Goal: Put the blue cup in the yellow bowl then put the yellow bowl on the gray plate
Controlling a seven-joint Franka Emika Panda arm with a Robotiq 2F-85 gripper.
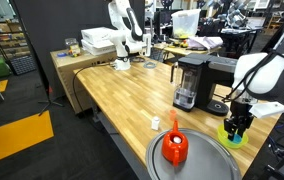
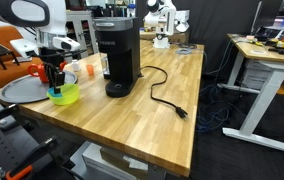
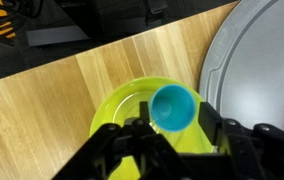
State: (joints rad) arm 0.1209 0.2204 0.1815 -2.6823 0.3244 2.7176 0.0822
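In the wrist view the small light-blue cup (image 3: 172, 107) sits between my gripper's (image 3: 176, 125) two black fingers, mouth towards the camera, inside the yellow-green bowl (image 3: 122, 115). The fingers are opening at its sides. The gray plate (image 3: 257, 60) lies just beside the bowl. In both exterior views my gripper (image 1: 235, 125) (image 2: 54, 78) hangs low over the bowl (image 1: 232, 138) (image 2: 66, 96), which stands on the wooden table next to the gray plate (image 1: 207, 160) (image 2: 17, 90). The cup is only partly hidden by the fingers there.
A red kettle-like object (image 1: 175, 148) stands on the gray plate. A small white cylinder (image 1: 156, 123) stands on the table near the plate. A black coffee machine (image 1: 190, 80) (image 2: 114, 55) with a trailing cable (image 2: 167, 100) stands close to the bowl.
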